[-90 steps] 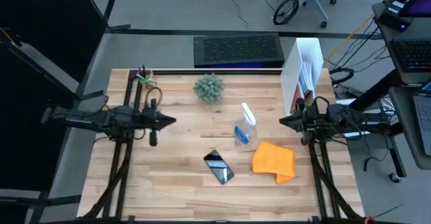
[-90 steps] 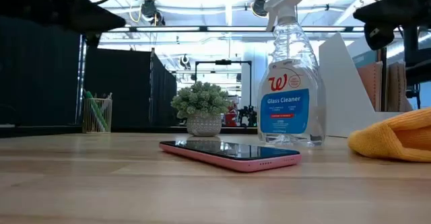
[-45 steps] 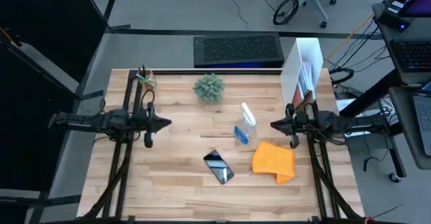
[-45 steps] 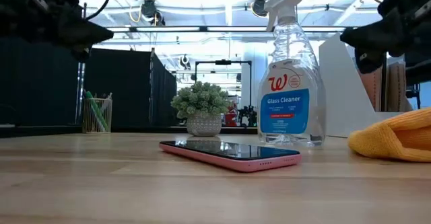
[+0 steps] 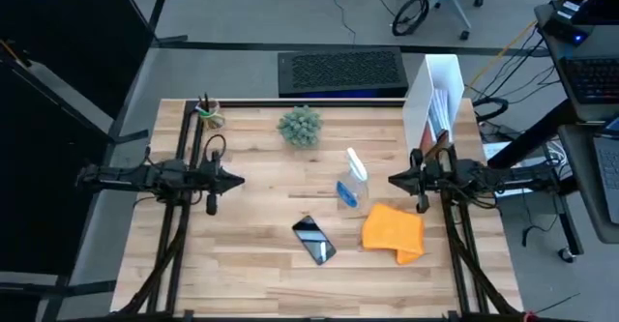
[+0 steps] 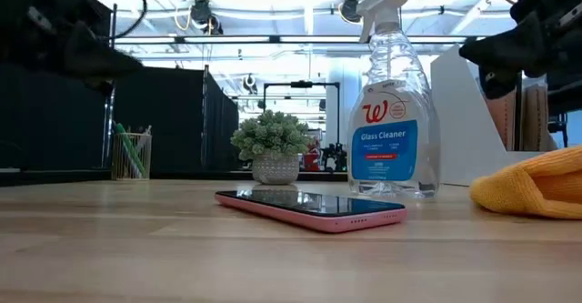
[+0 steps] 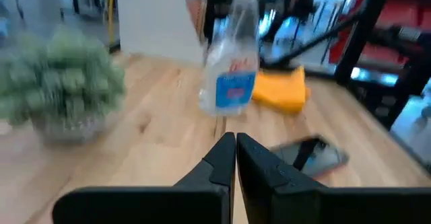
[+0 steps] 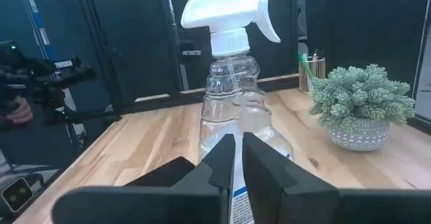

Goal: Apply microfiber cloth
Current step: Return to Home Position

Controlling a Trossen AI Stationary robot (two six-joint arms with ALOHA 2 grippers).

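High view: microfiber cloth (image 5: 395,232), 1, crumpled, on the right front part of the table (image 5: 251,283), between phone (image 5: 314,240) and table edge; spray bottle (image 5: 352,179) just behind. Right gripper (image 5: 392,180) near the cloth's back edge; left gripper (image 5: 237,179) well apart.
Low view: cloth resting apart from the phone.
Wrist views: both grippers' fingers pressed nearly together, holding nothing.

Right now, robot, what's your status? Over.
Left end effector shut, raised over left of table. Right end effector shut, raised, spray bottle right ahead. Orange cloth loose on table, right of phone.
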